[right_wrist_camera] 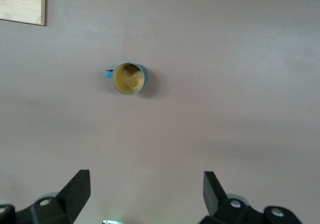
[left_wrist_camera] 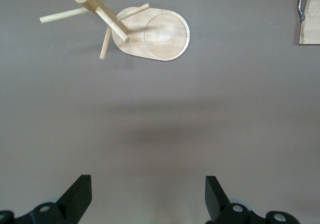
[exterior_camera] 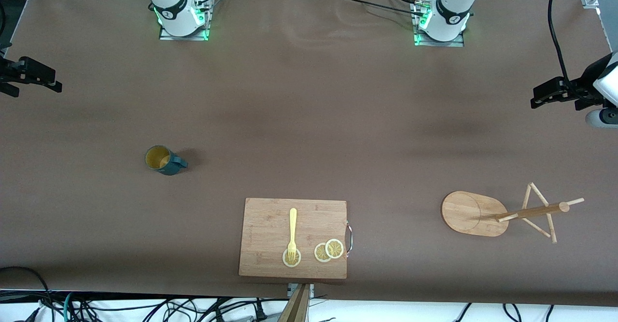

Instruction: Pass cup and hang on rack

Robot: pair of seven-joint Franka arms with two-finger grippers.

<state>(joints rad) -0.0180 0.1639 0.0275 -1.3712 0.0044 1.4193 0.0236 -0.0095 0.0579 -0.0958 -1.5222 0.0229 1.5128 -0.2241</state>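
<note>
The cup [exterior_camera: 163, 160], dark teal with a yellow inside, stands upright on the brown table toward the right arm's end; it also shows in the right wrist view [right_wrist_camera: 128, 78]. Toward the left arm's end stands the rack [exterior_camera: 483, 212], a light wooden mug tree with an oval base [left_wrist_camera: 160, 34] and thin pegs. My right gripper [right_wrist_camera: 146, 191] hangs open and empty, high over the table's edge at its own end [exterior_camera: 41, 78], away from the cup. At the other end my left gripper [left_wrist_camera: 148, 194] is likewise open and empty [exterior_camera: 548, 95], apart from the rack.
A wooden cutting board [exterior_camera: 270, 225] lies near the table's front edge between cup and rack. On it are a yellow fork [exterior_camera: 292, 232] and three lemon slices [exterior_camera: 329, 250]. A metal handle [exterior_camera: 349, 238] sticks out of its side.
</note>
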